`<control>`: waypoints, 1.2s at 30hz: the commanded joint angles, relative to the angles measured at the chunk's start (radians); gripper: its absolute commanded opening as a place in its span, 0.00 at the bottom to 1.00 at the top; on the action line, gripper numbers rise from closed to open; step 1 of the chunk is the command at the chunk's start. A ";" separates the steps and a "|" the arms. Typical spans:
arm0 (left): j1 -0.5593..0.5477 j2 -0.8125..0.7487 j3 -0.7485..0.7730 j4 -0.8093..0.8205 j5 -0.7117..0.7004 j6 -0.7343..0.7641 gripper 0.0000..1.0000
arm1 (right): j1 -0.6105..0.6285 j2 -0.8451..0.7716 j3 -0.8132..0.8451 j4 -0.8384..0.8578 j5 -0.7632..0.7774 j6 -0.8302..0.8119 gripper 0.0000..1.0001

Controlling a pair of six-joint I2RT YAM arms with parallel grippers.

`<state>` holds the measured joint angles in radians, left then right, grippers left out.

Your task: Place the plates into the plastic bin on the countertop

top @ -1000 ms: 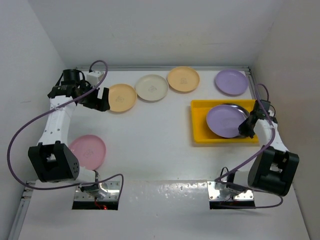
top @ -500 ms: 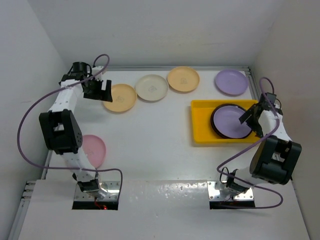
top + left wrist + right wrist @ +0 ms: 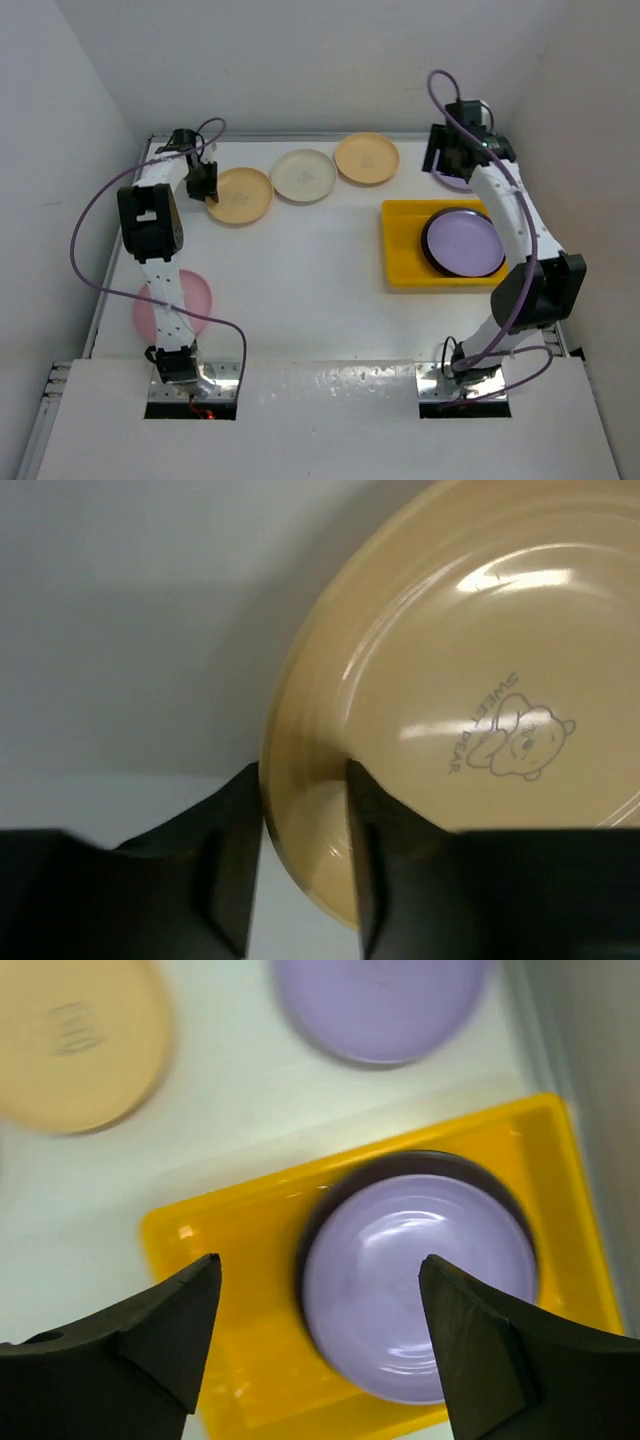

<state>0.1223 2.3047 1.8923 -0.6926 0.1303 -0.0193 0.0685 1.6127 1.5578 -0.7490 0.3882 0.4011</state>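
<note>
Entering first the countertop (image 3: 300,270), bearing everything. Entering next the plastic bin (image 3: 400,262) at its right side, lying within the right arm's reach. Logging inside it a lilac plate (image 3: 463,243), lying flat on a dark-rimmed plate (image 3: 400,1160) and nesting so as to leave room above; not counting what lies beneath, as it is hidden. Counting five plates outside the bin: a far pale orange plate (image 3: 366,157), a cream plate (image 3: 303,175) and a left pale orange plate (image 3: 240,195) along the back, a second lilac plate (image 3: 380,1000) in the far right corner, and a pink plate (image 3: 196,297) partly behind the left arm. Recording the right gripper (image 3: 318,1290) as hanging wide apart and empty above that corner, passing fast over the second lilac plate. Recording the left gripper (image 3: 303,780) as pinching the left pale orange plate by its rim, one finger outside and one inside, probably because a flat plate offers no other purchase. Noting against a second ago: no longer carrying the lilac plate tilted over the bin, but leaving it seated there and swinging the right arm back; no longer keeping the left jaws spread beside the orange plate, but closing them on its edge.
</note>
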 commanded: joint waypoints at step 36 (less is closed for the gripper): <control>-0.165 -0.406 0.094 -0.188 0.607 0.140 0.00 | 0.418 0.481 0.364 0.241 -0.529 0.150 0.19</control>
<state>-0.0399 1.9270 1.9827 -0.8936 0.6441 0.1257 0.4835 2.0956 1.9255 -0.5400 -0.1379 0.5392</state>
